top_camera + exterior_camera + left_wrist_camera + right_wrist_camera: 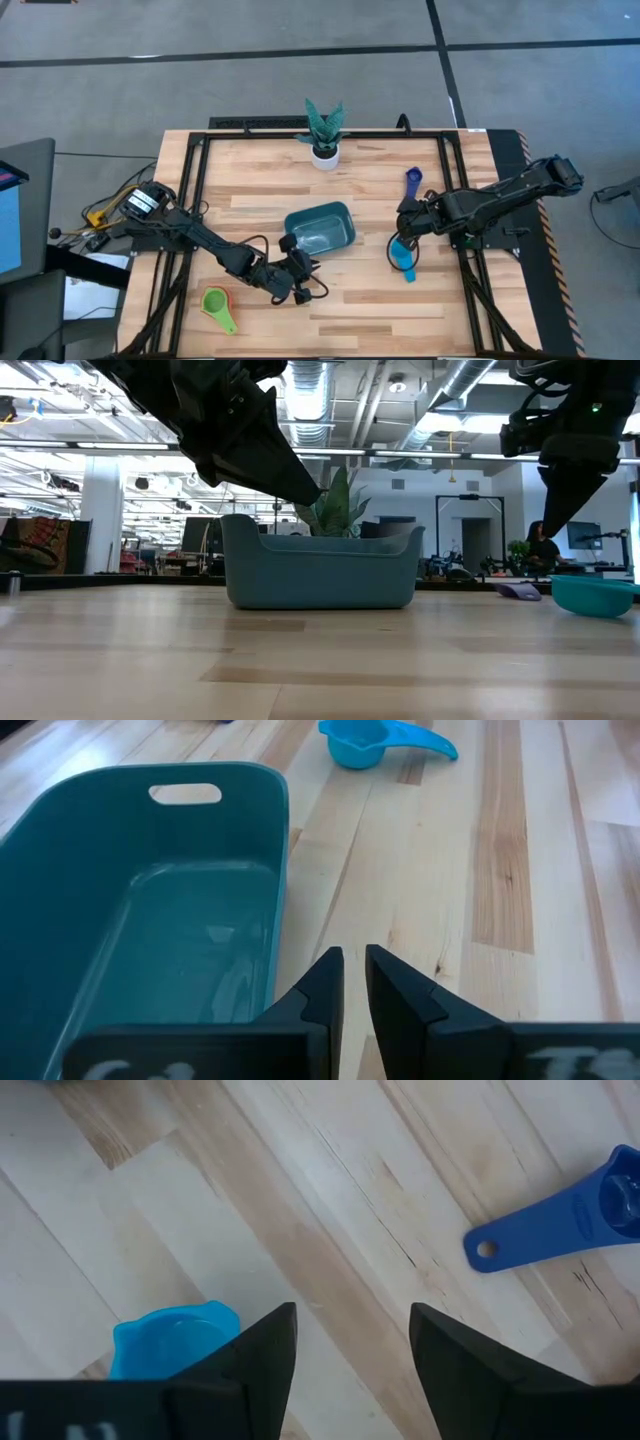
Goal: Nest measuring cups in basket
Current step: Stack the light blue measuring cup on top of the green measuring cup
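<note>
The teal basket (320, 228) (150, 920) stands mid-table, and I see nothing inside it. My left gripper (297, 264) (354, 968) hovers at the basket's near end with its fingers shut on nothing. My right gripper (406, 226) (352, 1330) is open above bare wood. The light blue cup (403, 256) (172, 1342) lies just beside one of its fingers, and the dark blue cup (413, 180) (560, 1230) lies farther off. A green cup (218, 305) rests on the table near the left front. An orange-red cup shows under the green cup.
A white pot with a green plant (324, 138) stands at the table's far edge. Black frame rails (195, 200) run along the left and right sides. Bare wood lies between the basket and the light blue cup (365, 740).
</note>
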Robot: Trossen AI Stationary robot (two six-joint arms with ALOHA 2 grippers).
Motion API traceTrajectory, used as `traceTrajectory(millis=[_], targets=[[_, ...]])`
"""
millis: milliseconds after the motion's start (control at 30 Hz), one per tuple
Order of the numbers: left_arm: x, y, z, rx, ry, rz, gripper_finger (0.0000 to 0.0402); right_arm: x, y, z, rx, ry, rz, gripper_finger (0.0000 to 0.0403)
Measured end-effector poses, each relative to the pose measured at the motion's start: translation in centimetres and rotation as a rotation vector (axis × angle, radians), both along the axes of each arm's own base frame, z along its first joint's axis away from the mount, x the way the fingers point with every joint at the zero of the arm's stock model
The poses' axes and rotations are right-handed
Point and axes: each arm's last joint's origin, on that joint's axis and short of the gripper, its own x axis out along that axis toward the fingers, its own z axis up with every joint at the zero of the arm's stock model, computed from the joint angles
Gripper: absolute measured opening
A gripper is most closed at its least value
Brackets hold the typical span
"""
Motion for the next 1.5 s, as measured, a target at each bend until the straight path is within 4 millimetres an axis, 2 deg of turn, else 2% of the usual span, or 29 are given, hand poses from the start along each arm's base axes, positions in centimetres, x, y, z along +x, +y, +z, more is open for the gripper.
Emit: traceTrajectory(millis=[333, 467, 600, 1067, 1500], targets=[[0.0, 0.0, 0.0, 0.002, -0.001, 0.005, 0.0037, 0.0, 0.1, 0.0, 0.018, -0.001, 0.002, 0.0219], [0.1, 0.3, 0.0, -0.003, -0.003, 0.015, 0.0037, -0.1, 0.7, -1.5, 0.126, -0.015, 0.011, 0.0211], [0.4, 0.8, 0.0, 0.001, -0.003, 0.032, 0.0037, -0.4, 1.1, -2.9, 0.162, -0.024, 0.014, 0.0201], [0.6, 1.3, 0.0, -0.008, 0.005, 0.027, 0.0037, -1.0, 2.1, -4.6, 0.191, -0.054, 0.031, 0.0164], [0.8, 1.8, 0.0, 0.011, 0.011, 0.033, 0.0037, -0.6, 2.4, -4.4, 0.208, -0.099, 0.047, 0.0089]])
